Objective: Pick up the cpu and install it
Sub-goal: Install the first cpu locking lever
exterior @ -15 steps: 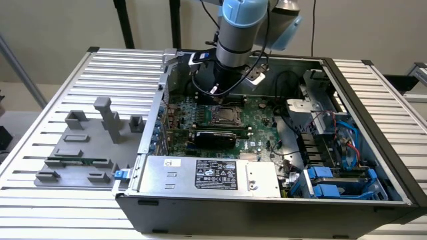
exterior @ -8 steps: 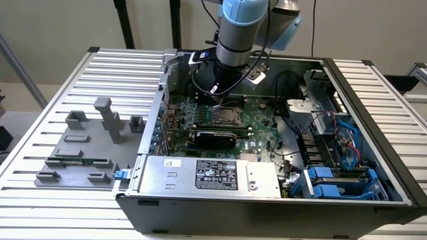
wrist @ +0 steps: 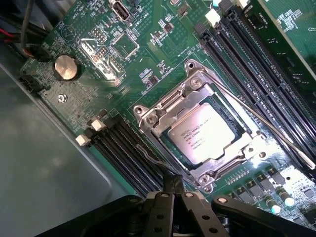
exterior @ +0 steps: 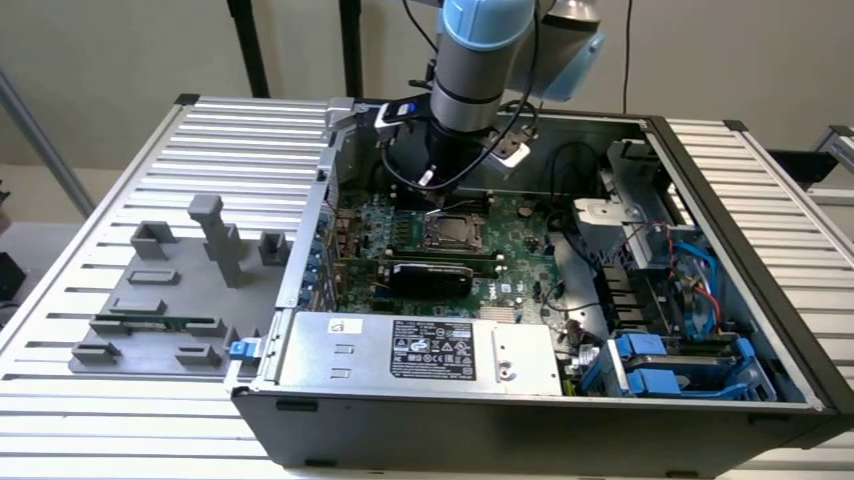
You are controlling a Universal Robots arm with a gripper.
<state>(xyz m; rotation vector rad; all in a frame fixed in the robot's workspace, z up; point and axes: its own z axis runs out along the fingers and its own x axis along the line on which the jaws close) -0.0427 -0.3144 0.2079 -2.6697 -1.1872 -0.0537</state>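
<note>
Seated flat in the motherboard's (wrist: 163, 44) socket frame (wrist: 197, 133), silver lid up: the cpu (wrist: 207, 139), ringed by the metal retention bracket, presumably so the load plate can clamp it; thin lever wire (wrist: 256, 116) angled free alongside. Poised just above the socket's edge inside the open computer case (exterior: 747, 260), empty: the gripper (wrist: 174, 185), jaws pressed together.

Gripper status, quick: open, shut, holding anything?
Gripper: shut, holding nothing; the cpu sits in the socket on the motherboard.
</note>
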